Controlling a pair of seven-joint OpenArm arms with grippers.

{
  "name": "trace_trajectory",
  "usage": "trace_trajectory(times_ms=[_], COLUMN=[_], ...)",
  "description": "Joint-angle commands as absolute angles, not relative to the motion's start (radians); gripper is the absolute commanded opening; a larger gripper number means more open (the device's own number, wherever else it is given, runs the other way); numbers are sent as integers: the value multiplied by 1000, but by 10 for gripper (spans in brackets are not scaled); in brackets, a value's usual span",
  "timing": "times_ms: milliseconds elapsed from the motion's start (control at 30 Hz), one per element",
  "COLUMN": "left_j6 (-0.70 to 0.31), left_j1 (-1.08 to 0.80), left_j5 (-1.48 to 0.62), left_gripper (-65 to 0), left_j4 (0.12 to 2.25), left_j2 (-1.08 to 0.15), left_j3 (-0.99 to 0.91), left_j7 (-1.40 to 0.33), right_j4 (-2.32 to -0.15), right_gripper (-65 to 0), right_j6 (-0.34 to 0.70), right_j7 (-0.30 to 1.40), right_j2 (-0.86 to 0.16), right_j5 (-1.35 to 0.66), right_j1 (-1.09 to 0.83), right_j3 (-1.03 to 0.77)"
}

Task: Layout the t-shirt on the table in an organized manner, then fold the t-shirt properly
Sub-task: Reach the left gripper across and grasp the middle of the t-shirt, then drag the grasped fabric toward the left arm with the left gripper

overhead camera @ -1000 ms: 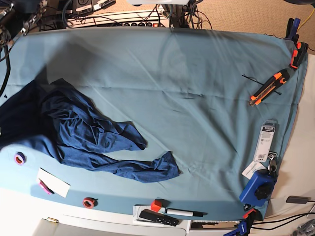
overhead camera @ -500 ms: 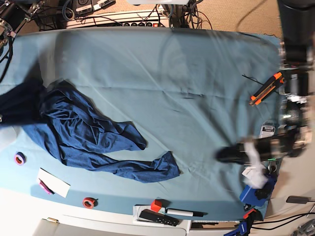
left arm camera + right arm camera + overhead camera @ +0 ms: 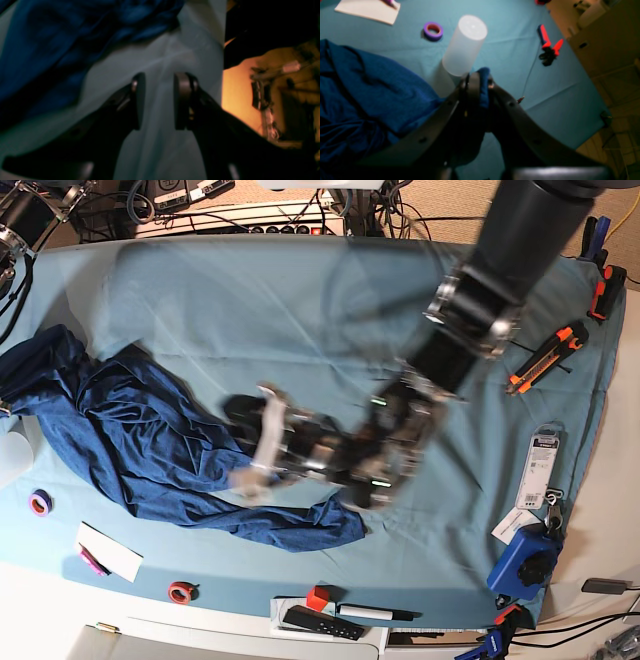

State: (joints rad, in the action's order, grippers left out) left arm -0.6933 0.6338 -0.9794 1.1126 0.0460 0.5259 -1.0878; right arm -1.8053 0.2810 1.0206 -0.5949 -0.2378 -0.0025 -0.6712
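1. A second ago no arm showed over the table (image 3: pixel 330 290); now the left arm has swept in from the far right, and its gripper (image 3: pixel 262 448) sits blurred over the middle of the t-shirt (image 3: pixel 150 450).
2. In the left wrist view that gripper (image 3: pixel 157 101) has its pads parted, with only bare teal cloth between them and nothing held.
3. The right gripper (image 3: pixel 480 87) is clamped on a fold of the t-shirt (image 3: pixel 370 100) at the left edge of the table.
4. The shirt's left side was already held up a second ago and has come down a little since, while the crumpled tail near the front edge lies where it was.
5. My reading: one corner is secured and the second hand is going for a grip, so spreading is barely begun and folding is far off.
6. The teal cloth carries loose items: a purple tape ring (image 3: pixel 40 502), a white card (image 3: pixel 108 551), and an orange knife (image 3: pixel 545 358) at the far right. Cables run behind the table.
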Motion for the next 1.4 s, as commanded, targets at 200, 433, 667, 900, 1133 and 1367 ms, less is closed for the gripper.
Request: trace_trajectory(times_ms=[200,433,667,900,1133,1367], left_j6=[-698,-532,-453,-559,-562,-558], left_j1=[672,673,627,546,490,490], left_j5=[-537,-278,-275,-420,-412,-276], left_gripper=[-445,-376,-377,-377,-377,-377], left_j4=[1128,1128,1128,1128,1128,1127], left_j2=[157,157,157,157,157,157], left_j3=[658,846,860,803,719,720], left_j7=[-712,-560,-560,-514,-430,-280], right_j4=[-1805,-1804,-1805,-1805,-1812,-1867], right_gripper=[-650,-650,-650,-650,-650,-650], right_j6=[273,273,371,408,449,559], right_j7=[994,1000,1036,1017,1018,1019], right_j2=[-624,-624,-578,-495,-493,-493], right_j5=[-239,-250,-401,-472,-595,-768], right_j1=[11,11,11,11,20,26], right_j3=[-678,-677,-659,-654,-653,-653])
